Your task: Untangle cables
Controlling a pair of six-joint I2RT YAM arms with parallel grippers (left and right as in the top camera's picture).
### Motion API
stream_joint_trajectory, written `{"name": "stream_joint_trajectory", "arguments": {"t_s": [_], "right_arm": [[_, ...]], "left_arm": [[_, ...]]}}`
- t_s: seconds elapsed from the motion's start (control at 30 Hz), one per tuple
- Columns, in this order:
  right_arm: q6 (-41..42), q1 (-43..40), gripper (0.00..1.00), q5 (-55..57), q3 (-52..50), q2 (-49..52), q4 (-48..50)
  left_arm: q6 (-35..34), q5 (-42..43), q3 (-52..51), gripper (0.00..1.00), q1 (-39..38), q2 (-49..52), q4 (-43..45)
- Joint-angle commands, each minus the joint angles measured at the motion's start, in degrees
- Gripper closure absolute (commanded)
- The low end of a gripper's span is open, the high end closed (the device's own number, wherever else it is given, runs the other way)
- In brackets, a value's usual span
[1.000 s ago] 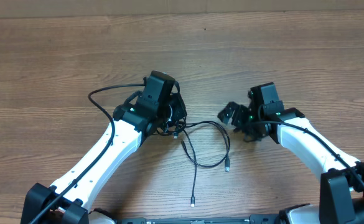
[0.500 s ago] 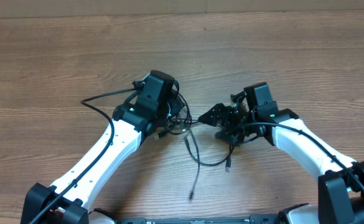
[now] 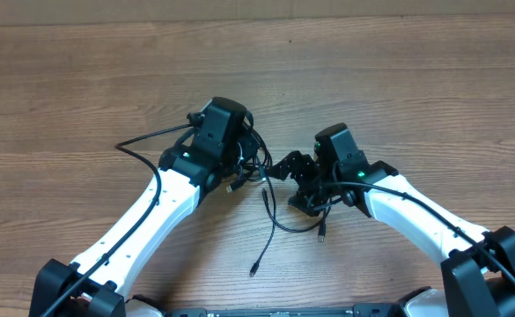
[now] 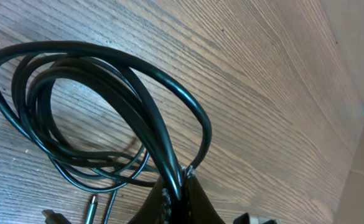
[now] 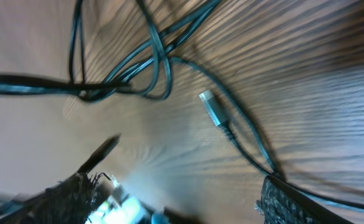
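Note:
The cables (image 3: 270,211) are thin black cords tangled between the two arms. One loop trails right (image 3: 143,141), and loose plug ends lie toward the front (image 3: 253,268). My left gripper (image 3: 245,173) is shut on the cables. In the left wrist view its fingers (image 4: 169,202) pinch a thick strand, and the cable loops (image 4: 94,106) spread out beyond them. My right gripper (image 3: 294,185) is open just right of the tangle. In the right wrist view its fingertips (image 5: 284,202) stand wide apart over bare wood. A silver plug (image 5: 210,107) and crossed strands (image 5: 138,74) lie ahead of them.
The wooden table (image 3: 415,88) runs out on all sides of the arms. A pale wall or edge (image 4: 362,74) shows at the right of the left wrist view. The arms' own thicker black wires run along the white links (image 3: 433,207).
My right gripper has moved left, up to the tangle, with its jaws slightly narrower but still open. One loose cable end has shifted left. The left gripper has kept its grip.

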Motion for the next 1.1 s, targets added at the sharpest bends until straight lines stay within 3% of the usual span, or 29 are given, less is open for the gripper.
{"name": "stream_joint_trajectory", "arguments": {"t_s": [0.0, 0.07, 0.1, 0.17, 0.2, 0.33, 0.47, 0.57, 0.63, 0.7, 0.73, 0.87, 0.97, 1.07], "right_arm": [[2.1, 0.4, 0.15, 7.0, 0.0, -0.2, -0.9], [1.7, 0.4, 0.14, 8.3, 0.0, -0.2, -1.3], [0.7, 0.4, 0.12, 8.5, 0.0, -0.2, -1.2], [-0.9, 0.4, 0.12, 8.9, 0.0, -0.2, -1.3], [-1.8, 0.4, 0.12, 9.0, 0.0, -0.2, -1.4], [-2.8, 0.4, 0.09, 11.0, 0.0, -0.2, -3.5], [-5.0, 0.4, 0.07, 11.8, 0.0, -0.2, -5.3], [-5.5, 0.4, 0.06, 12.5, 0.0, -0.2, -6.1], [-5.5, 0.4, 0.05, 13.3, 0.0, -0.2, -6.6], [-5.5, 0.4, 0.05, 13.9, 0.0, -0.2, -7.3], [-5.5, 0.4, 0.04, 14.0, 0.0, -0.2, -7.6], [-5.6, 0.4, 0.01, 14.4, 0.0, -0.2, -8.7], [-5.5, 0.4, 0.0, 15.2, 0.0, -0.2, -8.3], [-5.5, 0.4, 0.0, 15.3, 0.0, -0.2, -8.0]], "left_arm": [[-2.0, 3.5, 0.9, 0.96, 2.5, -1.0, 0.6], [-2.8, 6.1, 0.9, 0.92, 4.2, -1.0, 1.2], [-2.7, 6.3, 0.9, 0.8, 4.8, -1.0, 1.4], [-1.8, 5.0, 0.9, 0.44, 5.8, -1.0, 1.3], [-0.2, 3.8, 0.9, 0.36, 6.1, -0.9, 1.3], [8.4, -4.7, 0.9, 0.22, 6.3, -0.9, 0.8], [11.9, -12.5, 0.9, 0.07, 6.3, -0.7, -1.1], [11.9, -12.1, 0.9, 0.04, 6.2, 0.0, -2.2], [13.4, -12.2, 0.9, 0.09, 6.2, 1.0, -2.1], [22.3, -13.7, 0.9, 0.05, 6.2, 2.0, -1.2], [30.4, -14.7, 0.9, 0.01, 6.2, 2.9, -0.4], [58.9, -14.8, 0.9, 0.0, 6.2, 7.1, 0.9], [72.2, -14.8, 0.9, 0.0, 6.2, 11.8, 2.0], [80.6, -13.6, 0.9, 0.0, 6.2, 16.5, 3.5]]}}
